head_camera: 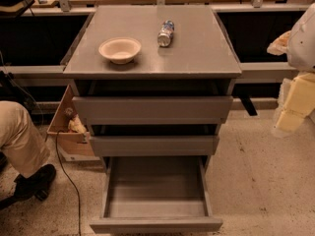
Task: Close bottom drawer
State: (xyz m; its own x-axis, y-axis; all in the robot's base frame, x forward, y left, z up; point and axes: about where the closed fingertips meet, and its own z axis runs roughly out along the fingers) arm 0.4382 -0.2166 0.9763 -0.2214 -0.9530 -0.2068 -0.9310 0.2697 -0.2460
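Note:
The bottom drawer [155,224] is the lowest of three grey drawers in the cabinet [152,68]. It is pulled far out towards me, and its shallow grey box is open with nothing visible inside. The middle drawer [153,145] and top drawer [152,109] sit slightly out, with dark gaps above them. My gripper [290,117], pale yellow below a white arm part [302,38], hangs at the right edge of the view. It is to the right of the cabinet at a height above the cabinet top, apart from every drawer.
A beige bowl [119,49] and a metal drink can lying on its side rest on the cabinet top. A person's leg [19,136] and black shoe [34,181] are at the left, with a cardboard box [69,132] and a black cable [66,176] beside the cabinet.

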